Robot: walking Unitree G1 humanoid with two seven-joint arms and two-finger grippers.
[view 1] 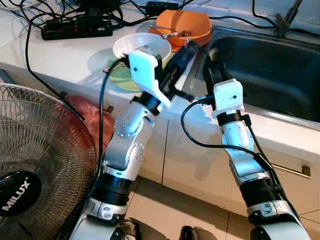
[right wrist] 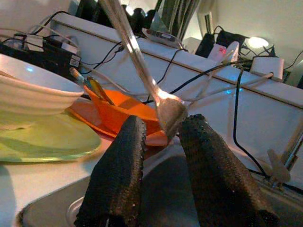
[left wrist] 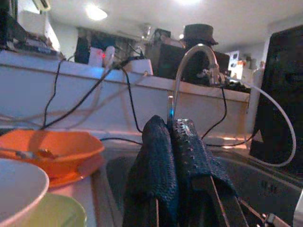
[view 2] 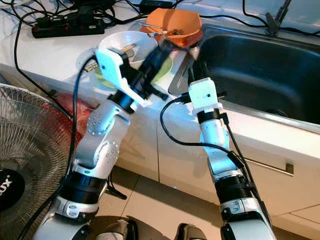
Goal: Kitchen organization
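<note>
My right gripper (right wrist: 163,125) hovers over the left rim of the steel sink (view 1: 270,70). Its fingertips are parted around the bowl end of a metal spoon (right wrist: 142,66), whose handle slants back up over the fingers. My left gripper (left wrist: 166,125) is shut on the handle of the spoon. It is stretched over the counter beside the right one, between the white bowl (view 1: 142,46) and the sink. The white bowl rests on a green plate (view 1: 122,80). Behind them an orange bowl (view 1: 182,22) with utensils in it sits on an orange plate.
A black power strip (view 1: 75,29) with tangled cables lies at the back of the counter. A standing fan (view 1: 35,165) is on the floor at my left. A curved faucet (left wrist: 189,52) rises behind the sink. Cabinet fronts are below the counter.
</note>
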